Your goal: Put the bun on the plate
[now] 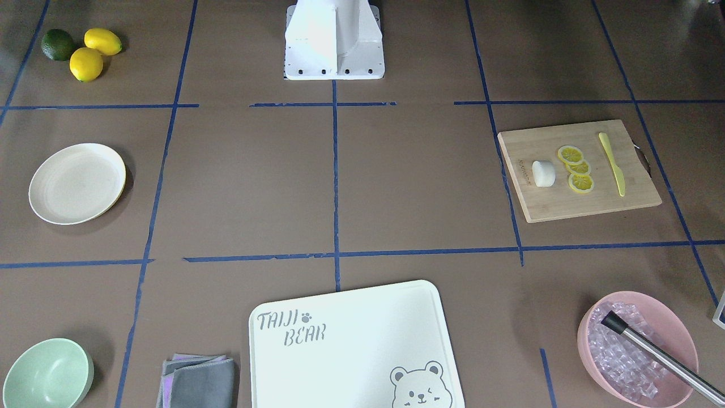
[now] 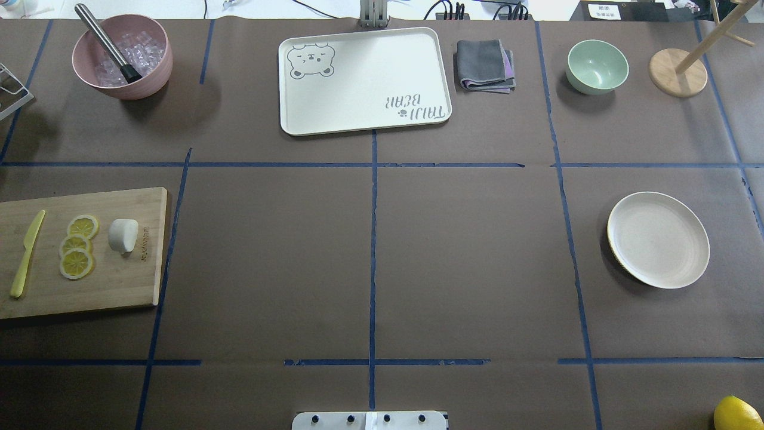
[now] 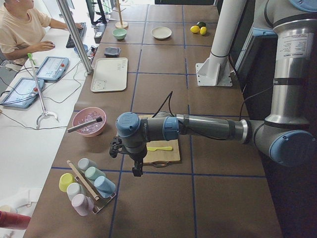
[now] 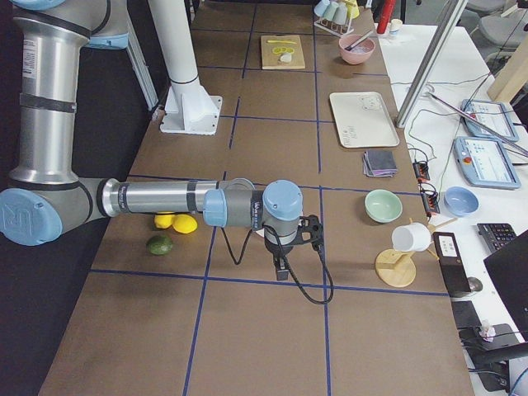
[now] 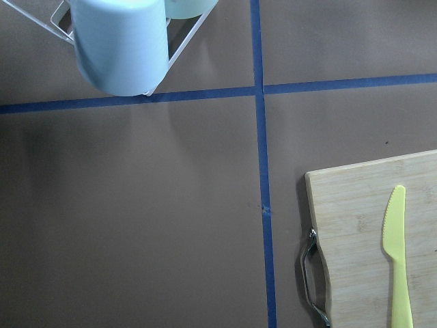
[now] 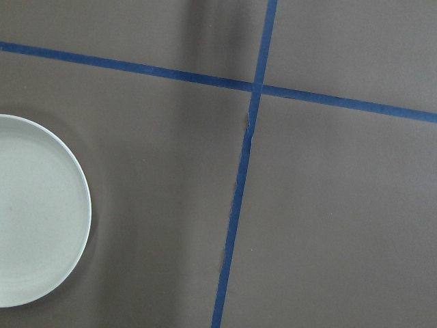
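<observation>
The bun (image 2: 123, 235) is a small white lump lying on a wooden cutting board (image 2: 119, 286), beside the lemon slices (image 2: 77, 245); it also shows as the bun (image 1: 544, 173). The cream plate (image 2: 658, 239) sits bare at the opposite end of the table, also seen as the plate (image 1: 77, 182) and the plate (image 6: 34, 212). My left gripper (image 3: 136, 171) hangs past the board's outer end, near the cup rack; I cannot tell if it is open. My right gripper (image 4: 282, 271) hangs beyond the plate's end of the table, and I cannot tell its state either.
A yellow knife (image 2: 27, 254) lies on the cutting board. A pink bowl of ice (image 2: 122, 57), the bear-printed board (image 2: 364, 80), a folded cloth (image 2: 484, 65) and a mint bowl (image 2: 597, 65) line the far edge. Lemons and a lime (image 1: 85, 48) sit near the base.
</observation>
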